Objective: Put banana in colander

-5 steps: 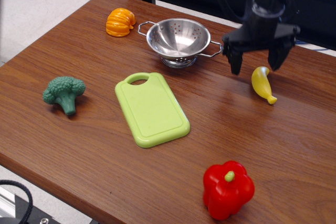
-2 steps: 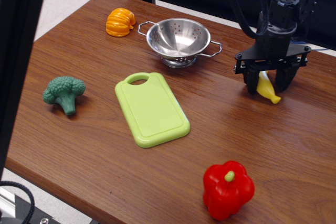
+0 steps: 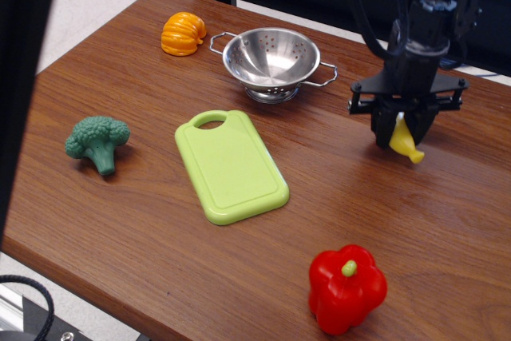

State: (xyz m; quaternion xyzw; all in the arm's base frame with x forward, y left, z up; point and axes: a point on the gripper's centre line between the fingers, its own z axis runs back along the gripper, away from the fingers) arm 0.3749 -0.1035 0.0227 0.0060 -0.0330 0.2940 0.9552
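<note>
The yellow toy banana (image 3: 404, 141) is at the right of the wooden table, gripped between my black fingers with its stem tip pointing down and right. My gripper (image 3: 402, 135) is shut on it, low over the table; I cannot tell whether the banana still touches the wood. The shiny steel colander (image 3: 271, 61) with holes and two wire handles stands upright at the back middle, to the left of my gripper, and holds nothing.
An orange pumpkin toy (image 3: 183, 33) lies left of the colander. A light green cutting board (image 3: 230, 165) lies in the middle. A green broccoli toy (image 3: 97, 141) sits at the left. A red pepper toy (image 3: 346, 288) stands near the front edge.
My gripper came down from above the table onto the banana and closed its fingers on it. The banana has shifted slightly and now sits between the fingers.
</note>
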